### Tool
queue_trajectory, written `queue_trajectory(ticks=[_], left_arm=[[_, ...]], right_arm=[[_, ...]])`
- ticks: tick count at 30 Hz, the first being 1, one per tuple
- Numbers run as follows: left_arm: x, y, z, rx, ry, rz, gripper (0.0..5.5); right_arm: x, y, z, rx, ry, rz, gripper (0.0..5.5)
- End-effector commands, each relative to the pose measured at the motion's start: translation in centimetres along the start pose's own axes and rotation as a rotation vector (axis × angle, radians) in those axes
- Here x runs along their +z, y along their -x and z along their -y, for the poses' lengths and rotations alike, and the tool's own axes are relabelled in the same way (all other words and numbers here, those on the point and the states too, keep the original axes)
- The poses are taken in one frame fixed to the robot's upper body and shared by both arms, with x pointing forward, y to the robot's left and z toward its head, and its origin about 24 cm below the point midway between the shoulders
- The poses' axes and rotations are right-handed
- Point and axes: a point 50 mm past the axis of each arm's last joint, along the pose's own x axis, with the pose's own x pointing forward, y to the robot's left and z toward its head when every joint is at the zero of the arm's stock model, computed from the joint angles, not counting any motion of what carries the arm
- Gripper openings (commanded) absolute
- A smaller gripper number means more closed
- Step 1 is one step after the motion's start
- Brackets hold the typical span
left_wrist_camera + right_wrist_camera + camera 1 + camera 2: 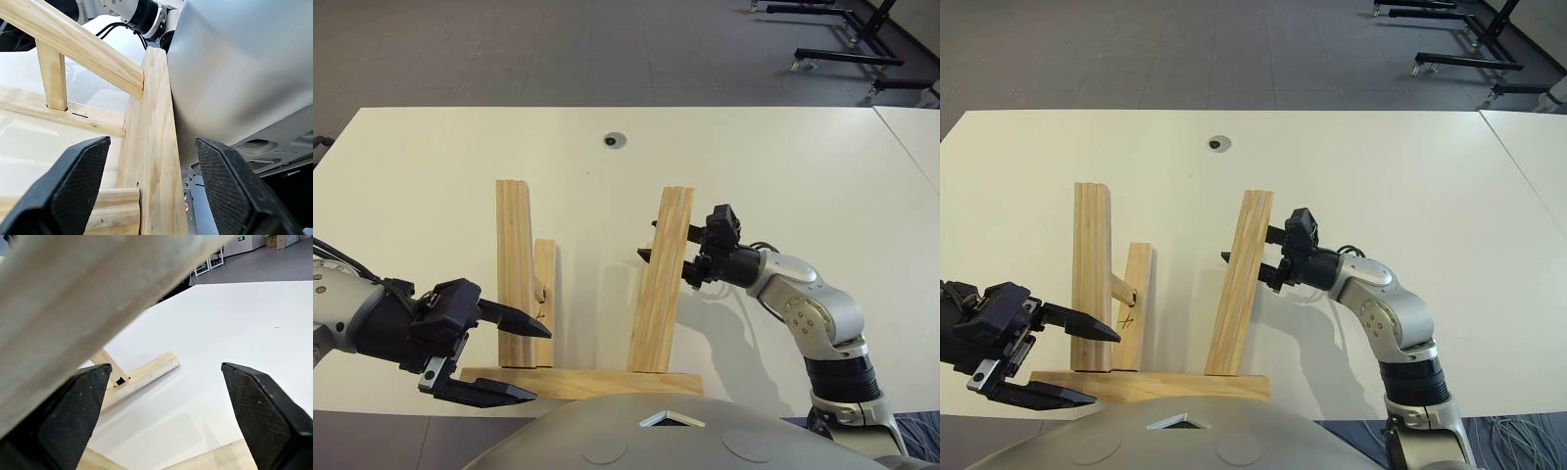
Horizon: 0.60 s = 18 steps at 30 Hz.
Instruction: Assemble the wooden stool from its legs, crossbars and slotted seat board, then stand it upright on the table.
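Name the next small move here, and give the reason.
Probably fit the right claw around the right leg. Its fingers are open and reach under that leg, which leans away from the left leg instead of standing parallel to it. The left claw, also open, straddles the seat board, so nothing is gripped yet.

The right gripper (1252, 249) reaches under the tilted leg (1232, 315), fingers apart.

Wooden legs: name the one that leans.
The right leg, at the right tool: it leans sideways, while the tall left leg and the short piece beside it stand nearly straight.
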Motion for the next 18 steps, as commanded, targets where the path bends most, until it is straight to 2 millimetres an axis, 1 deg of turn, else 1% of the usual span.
queue_trajectory(ticks=[1, 6, 8, 9, 11, 14, 16, 18], left_arm=[[0.6, 0.7, 0.5, -0.005, 0.022, -0.003, 3.19], [0.6, 1.3, 1.5, -0.003, 0.105, 0.030, 3.19], [0.9, 1.6, 1.6, -0.027, 0.131, 0.030, 3.19], [1.0, 1.7, 1.5, -0.044, 0.141, 0.025, 3.19], [1.1, 1.9, 1.3, -0.067, 0.152, 0.020, 3.19], [0.9, 1.5, 1.1, -0.037, 0.153, 0.054, 3.19], [0.7, 0.6, 1.6, 0.017, 0.143, 0.096, 3.19], [0.5, -0.5, 2.2, 0.124, 0.120, 0.165, 3.19]], right_arm=[[-2.4, -1.0, -7.4, 0.423, -0.136, -0.067, 4.20], [-2.8, 0.0, -10.7, 0.449, -0.175, -0.098, 4.20], [-2.8, 0.0, -12.0, 0.425, -0.185, -0.080, 4.20], [-2.7, 0.1, -12.2, 0.393, -0.187, -0.061, 4.20], [-2.6, 0.4, -12.0, 0.318, -0.181, -0.029, 4.20], [-1.9, 1.6, -10.8, 0.227, -0.154, -0.002, 4.20], [-1.5, 2.4, -9.9, 0.216, -0.148, -0.002, 4.20], [-0.9, 3.5, -8.4, 0.212, -0.144, -0.013, 4.20]])
